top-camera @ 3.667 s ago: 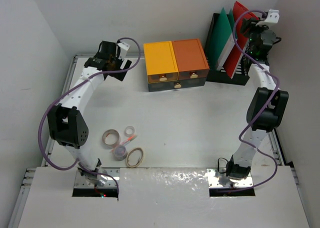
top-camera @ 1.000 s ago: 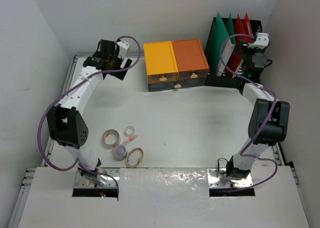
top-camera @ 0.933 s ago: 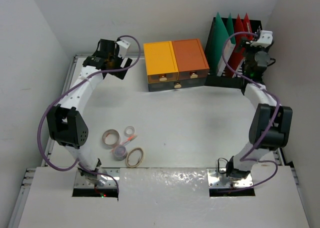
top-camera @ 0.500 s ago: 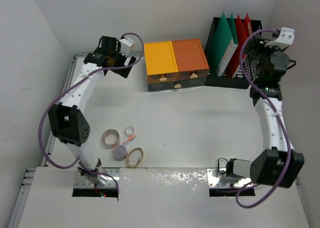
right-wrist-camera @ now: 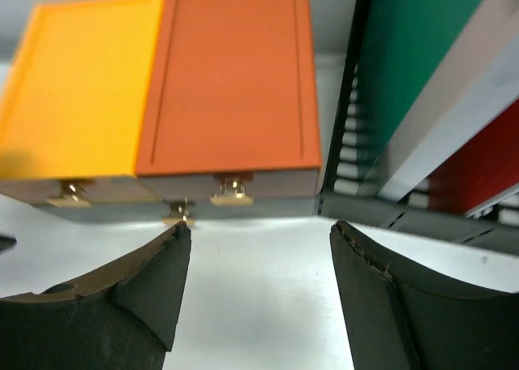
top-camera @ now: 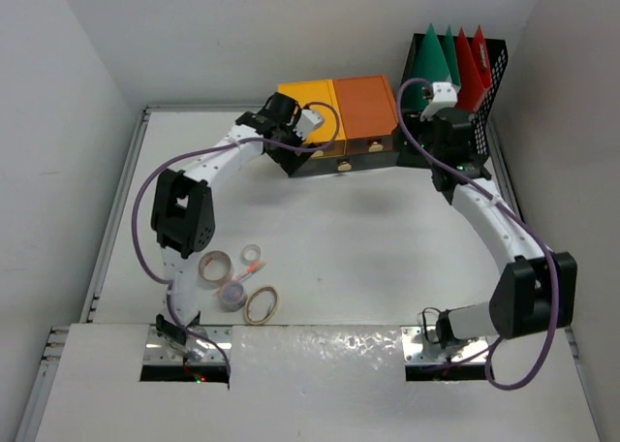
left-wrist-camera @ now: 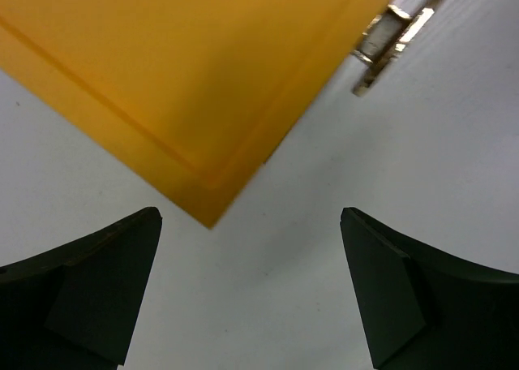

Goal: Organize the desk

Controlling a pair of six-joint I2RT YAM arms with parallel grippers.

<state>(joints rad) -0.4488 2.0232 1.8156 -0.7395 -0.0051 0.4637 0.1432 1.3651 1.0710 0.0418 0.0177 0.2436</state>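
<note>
Your desk (top-camera: 368, 238) fills the middle of the top view, a white surface with a grey rim; both arms reach up toward its far edge.

Your left gripper (left-wrist-camera: 250, 224) is spread wide and holds nothing. In its wrist view a corner of the yellow drawer box (left-wrist-camera: 203, 78) points down into the gap between the fingers, with bare desk below it and a brass handle (left-wrist-camera: 393, 37) at the upper right of the frame. In the top view that arm curves up from the lower left and ends over the yellow box.

Your right gripper (right-wrist-camera: 259, 232) is partly open and empty. It faces the orange drawer box (right-wrist-camera: 231, 78), which sits flush against the yellow one. The black file rack (right-wrist-camera: 389, 216) stands just beside it on the right of that frame, with a green folder (right-wrist-camera: 413, 53) and a red folder (right-wrist-camera: 470, 167) standing in it.

In the lower left of the top view, well apart from both grippers, a few tape rolls (top-camera: 214, 265) lie clustered on the desk.
</note>
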